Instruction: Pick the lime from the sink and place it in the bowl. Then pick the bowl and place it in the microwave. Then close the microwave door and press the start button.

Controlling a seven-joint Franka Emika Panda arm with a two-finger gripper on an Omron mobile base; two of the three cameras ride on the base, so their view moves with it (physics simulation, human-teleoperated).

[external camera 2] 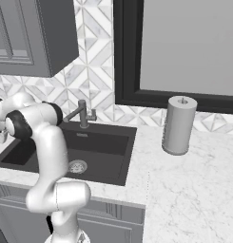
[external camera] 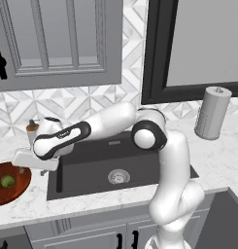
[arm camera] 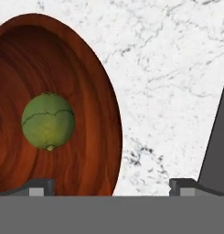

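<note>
From the left, the lime sits inside the bowl on the counter left of the sink, with the arm stretched over the bowl's far right rim. From the right, the sink lies beside a grey cylinder. Looking along the hand, the pincer stands wide and holds nothing, its fingertips apart above the bowl's rim and the counter.

Grey canister; panelled cabinets

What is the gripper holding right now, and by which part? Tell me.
Nothing. The gripper is open and empty; its fingertips stand wide apart over the rim of the bowl, and the lime lies loose inside it.
</note>
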